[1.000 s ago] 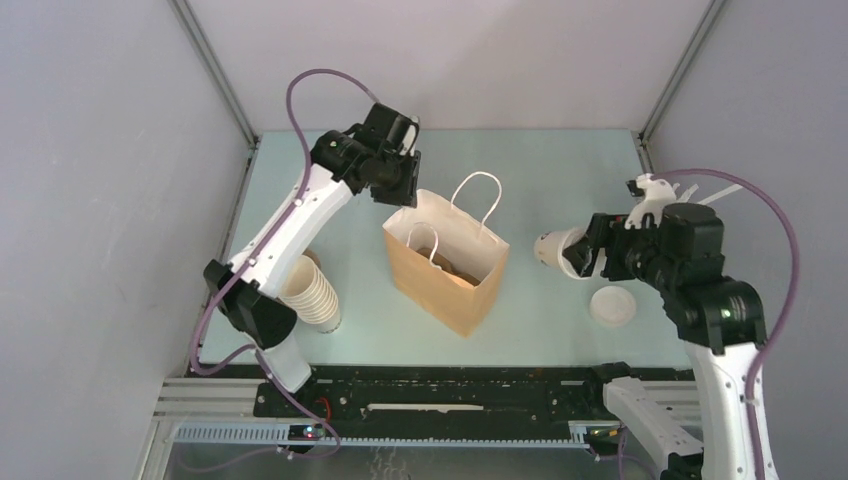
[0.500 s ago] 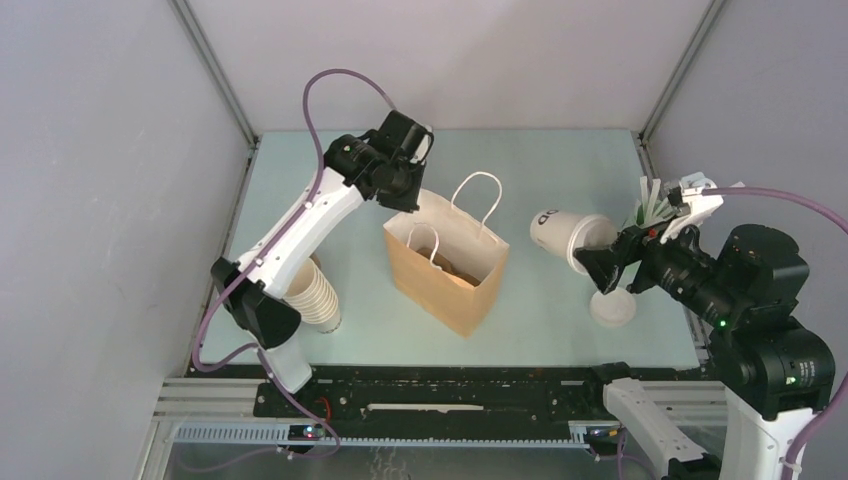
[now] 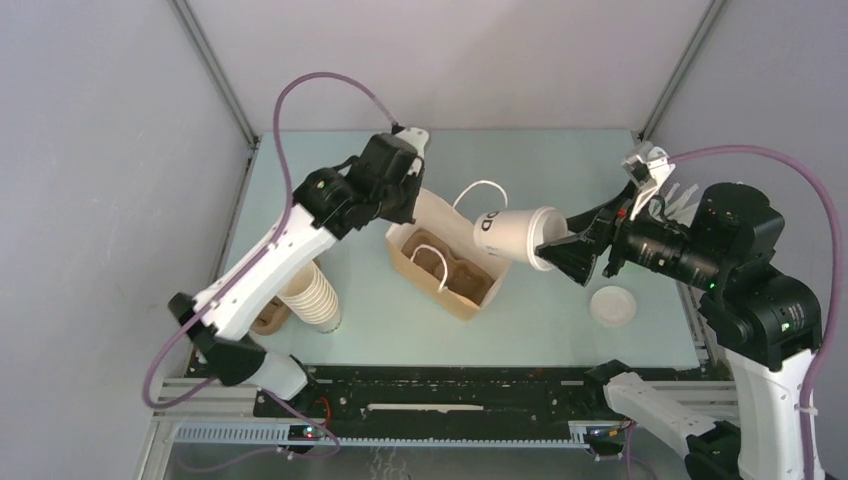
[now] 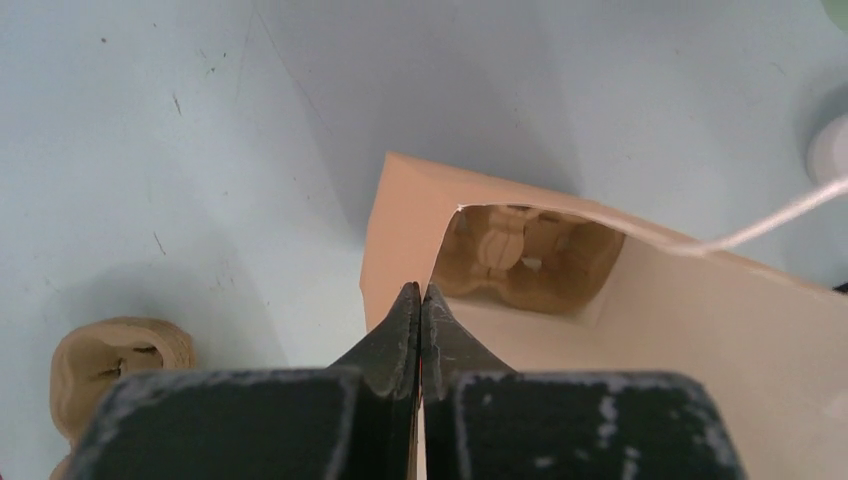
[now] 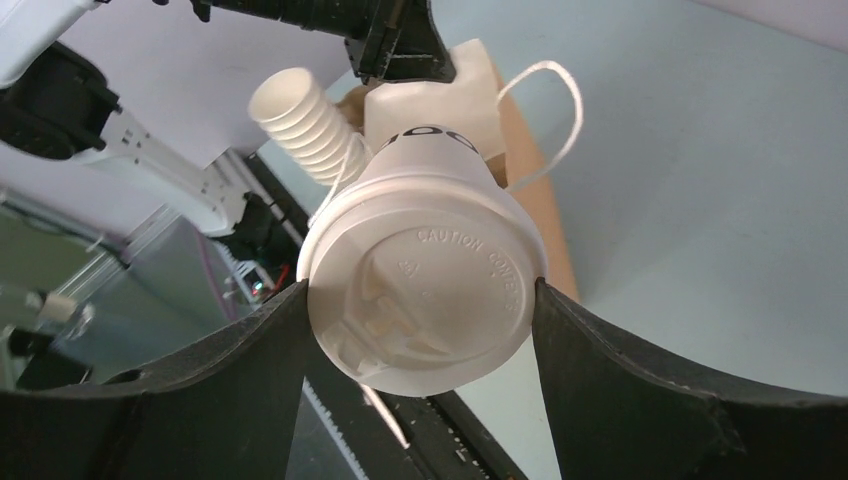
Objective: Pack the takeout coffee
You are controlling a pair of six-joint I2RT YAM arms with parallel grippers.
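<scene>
Aloft, coffee (image 3: pixel 515 237) near bag (image 4: pixel 700 330) (carrier (image 3: pixel 455 275) inside)

Your station, logged as a robotics lab test cell — plain grey panel walls (image 3: pixel 100 200), aluminium corner posts (image 3: pixel 213 70), pale blue-green tabletop (image 3: pixel 560 170), black slotted mounting rail (image 3: pixel 450 402) along your near edge.

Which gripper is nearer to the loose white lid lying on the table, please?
Right. The right gripper, holding the takeout cup, hangs high above the level of the loose lid; the left gripper pinches the bag rim beyond.
</scene>
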